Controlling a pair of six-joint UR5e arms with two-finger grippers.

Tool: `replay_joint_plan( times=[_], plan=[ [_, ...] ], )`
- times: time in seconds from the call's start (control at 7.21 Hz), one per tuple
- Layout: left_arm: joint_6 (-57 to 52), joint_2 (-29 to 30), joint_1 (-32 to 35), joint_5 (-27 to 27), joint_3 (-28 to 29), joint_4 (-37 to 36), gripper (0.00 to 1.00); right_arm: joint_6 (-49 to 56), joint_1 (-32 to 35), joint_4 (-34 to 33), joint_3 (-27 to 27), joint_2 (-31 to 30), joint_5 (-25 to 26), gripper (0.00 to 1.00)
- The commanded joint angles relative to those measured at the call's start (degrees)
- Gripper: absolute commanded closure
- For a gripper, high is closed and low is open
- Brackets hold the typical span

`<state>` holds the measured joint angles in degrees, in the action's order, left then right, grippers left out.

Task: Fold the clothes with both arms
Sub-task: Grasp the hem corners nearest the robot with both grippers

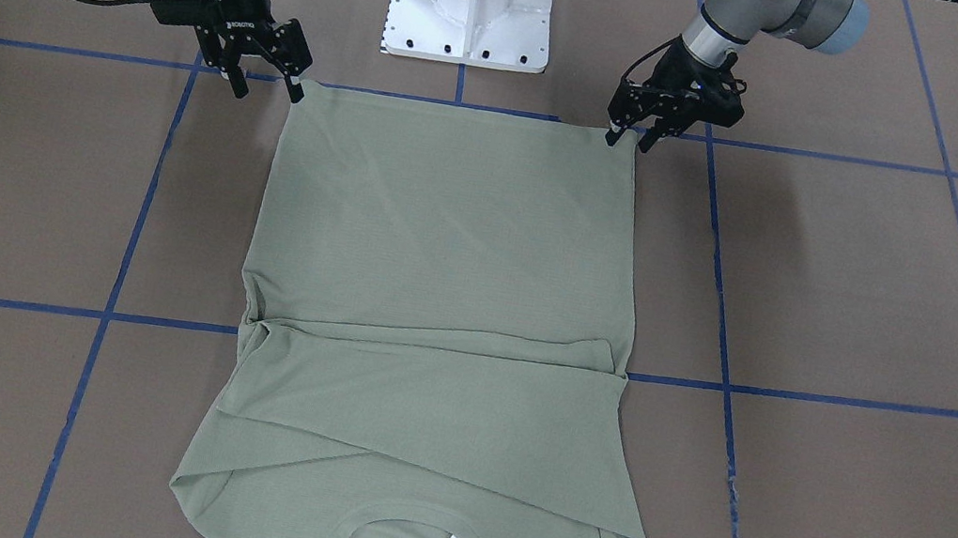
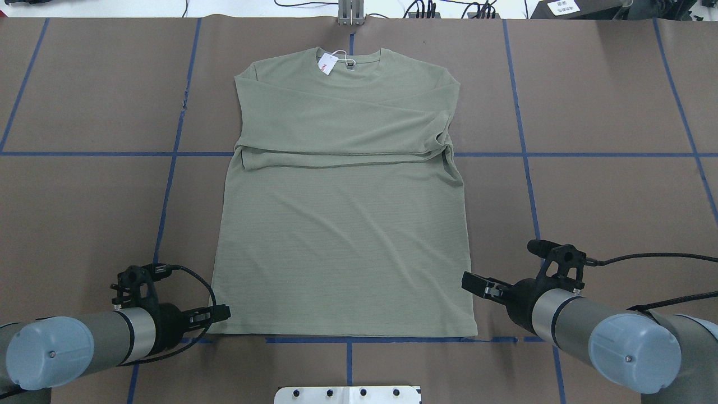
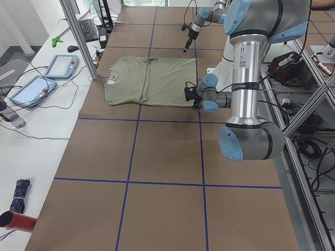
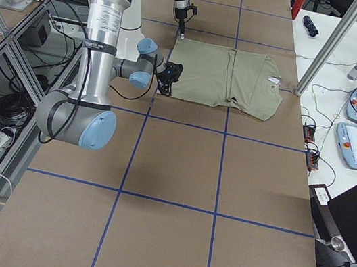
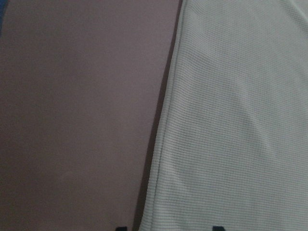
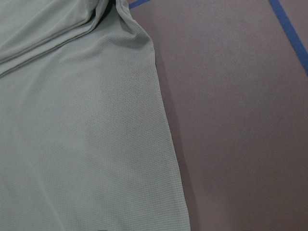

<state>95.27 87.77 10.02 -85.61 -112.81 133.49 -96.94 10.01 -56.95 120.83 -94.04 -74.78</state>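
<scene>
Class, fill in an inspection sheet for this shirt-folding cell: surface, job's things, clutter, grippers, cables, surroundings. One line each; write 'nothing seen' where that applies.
Surface: brown table cover with a blue tape grid, lying flat.
Job's things: green shirt laid flat, sleeves folded across the chest, collar and tag at the far edge, hem toward the robot.
Clutter: nothing seen on the cover.
Grippers: left gripper part open and right gripper open, one at each hem corner.
Cables: black cables run along both wrists, clear of the shirt.
Surroundings: white base; side bench with tablets and keyboard.
</scene>
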Motion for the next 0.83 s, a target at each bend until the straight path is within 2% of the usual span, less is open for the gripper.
replay_joint_plan(
  times=[0.0, 0.14, 0.28, 0.42, 0.56, 0.69],
  plan=[
    [0.0, 0.0, -1.0, 0.0, 0.0, 0.0, 0.52, 0.0, -1.2, 0.0, -0.1, 0.0, 1.4, 0.05],
    [0.0, 0.0, -1.0, 0.0, 0.0, 0.0, 0.70, 0.0, -1.4, 0.0, -0.1, 0.0, 1.6, 0.05],
    [0.0, -0.1, -2.0, 0.0, 0.0, -0.1, 0.95, 0.0, -1.5, 0.0, -0.1, 0.0, 1.6, 0.05],
    [0.0, -0.1, -2.3, 0.4, 0.0, -0.2, 1.00, -0.1, -1.7, 0.0, -0.2, 0.0, 1.7, 0.05],
    [0.0, -0.2, -2.2, 0.9, -0.3, -0.2, 1.00, -0.6, -3.1, -0.2, -0.2, 0.2, 3.7, 0.05],
    [-0.1, -0.2, -2.1, 0.9, -1.4, -0.2, 1.00, -5.0, -4.3, -1.0, -0.2, 0.7, 4.7, 0.17]
  ],
)
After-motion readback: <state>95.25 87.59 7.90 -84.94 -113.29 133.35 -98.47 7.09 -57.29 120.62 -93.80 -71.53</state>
